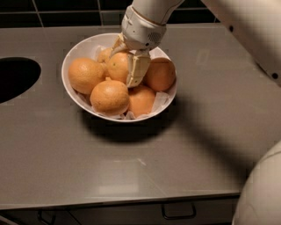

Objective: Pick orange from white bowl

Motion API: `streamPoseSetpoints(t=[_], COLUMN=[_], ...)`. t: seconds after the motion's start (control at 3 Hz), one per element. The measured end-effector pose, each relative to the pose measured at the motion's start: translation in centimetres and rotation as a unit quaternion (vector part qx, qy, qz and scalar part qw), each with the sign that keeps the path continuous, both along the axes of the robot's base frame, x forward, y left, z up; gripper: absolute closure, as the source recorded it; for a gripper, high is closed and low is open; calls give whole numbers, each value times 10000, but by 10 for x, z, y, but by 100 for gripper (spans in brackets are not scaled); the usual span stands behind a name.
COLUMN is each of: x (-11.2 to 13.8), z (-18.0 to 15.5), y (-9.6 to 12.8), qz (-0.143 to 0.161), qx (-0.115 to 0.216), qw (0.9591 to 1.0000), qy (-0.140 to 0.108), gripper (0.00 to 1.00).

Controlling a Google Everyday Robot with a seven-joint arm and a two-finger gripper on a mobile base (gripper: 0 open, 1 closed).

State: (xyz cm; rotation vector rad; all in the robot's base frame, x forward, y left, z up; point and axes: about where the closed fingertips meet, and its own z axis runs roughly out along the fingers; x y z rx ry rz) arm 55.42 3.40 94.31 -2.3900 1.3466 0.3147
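Your white bowl [83, 45] holds six oranges on crinkled white paper [160, 99]. The gripper [123, 66] is down inside the bowl, pinching the orange [116, 68] at the middle back. One cream finger [136, 69] lies against its right side, and the other is at its upper left. That fruit is round, smooth and evenly coloured, wedged among its neighbours. A nubbed orange [109, 96] sits just in front. You see the bowl on a grey countertop [131, 176] with a dark oval opening [13, 79] at the left. Dark tiles [66, 6] run behind, and a drawer handle [178, 215] shows below.
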Motion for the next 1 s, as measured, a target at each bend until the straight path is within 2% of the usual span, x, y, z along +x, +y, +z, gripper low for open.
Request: streamPoseSetpoints(t=[0.67,1.0], x=[-5,-9], z=[24,37], y=[11,8], qz=[104,116], qx=[-101,-55], qw=[9996,9991], qy=[-253,-413], gripper=[100,100])
